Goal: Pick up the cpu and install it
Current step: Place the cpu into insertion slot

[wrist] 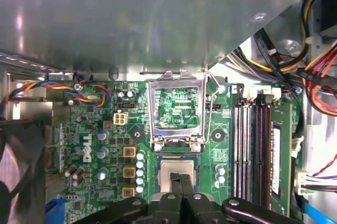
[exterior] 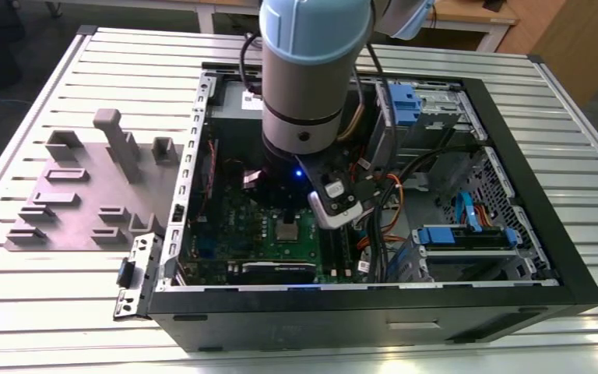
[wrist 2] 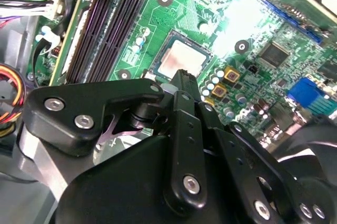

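Observation:
The cpu (wrist: 176, 167) lies flat in its socket on the green motherboard (wrist: 95, 129), silvery top up. In the exterior view the cpu (exterior: 290, 231) shows as a small pale square just below the arm's wrist. My gripper (wrist: 181, 177) hangs right over the cpu, its black fingers (wrist: 175, 182) pressed together with nothing between them. In the second wrist view the gripper's tip (wrist 2: 184, 74) reaches the edge of the cpu (wrist 2: 181, 58). Whether the tips touch the chip I cannot tell. The silver socket frame (wrist: 176, 111) stands open beside the cpu.
The computer case (exterior: 548, 234) lies open on a slatted metal table (exterior: 91, 296). A grey plastic tray (exterior: 91, 187) with raised blocks sits at the exterior view's left. Black memory slots (wrist: 253, 145), cable bundles (wrist: 316, 77) and a fan (wrist: 16, 166) crowd around the socket.

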Motion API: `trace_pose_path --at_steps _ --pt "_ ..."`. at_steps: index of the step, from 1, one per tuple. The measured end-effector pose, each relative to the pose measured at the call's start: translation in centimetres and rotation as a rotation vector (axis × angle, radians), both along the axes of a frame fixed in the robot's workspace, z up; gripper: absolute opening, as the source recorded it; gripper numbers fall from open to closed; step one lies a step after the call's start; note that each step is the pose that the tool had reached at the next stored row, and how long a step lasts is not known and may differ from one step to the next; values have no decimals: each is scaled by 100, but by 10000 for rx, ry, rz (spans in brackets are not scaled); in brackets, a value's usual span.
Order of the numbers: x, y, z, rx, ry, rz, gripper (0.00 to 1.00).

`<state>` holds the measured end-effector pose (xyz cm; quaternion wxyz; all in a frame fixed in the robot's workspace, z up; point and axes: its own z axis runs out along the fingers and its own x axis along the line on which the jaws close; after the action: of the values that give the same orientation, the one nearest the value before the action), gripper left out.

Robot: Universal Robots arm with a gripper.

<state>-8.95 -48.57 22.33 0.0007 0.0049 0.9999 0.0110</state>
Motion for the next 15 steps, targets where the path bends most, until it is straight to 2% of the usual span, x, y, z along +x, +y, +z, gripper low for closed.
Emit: trace_pose_path --at_steps 10,15 --pt "0 2 54 -16 -3 0 11" --pt "0 2 119 -22 -5 -1 11"
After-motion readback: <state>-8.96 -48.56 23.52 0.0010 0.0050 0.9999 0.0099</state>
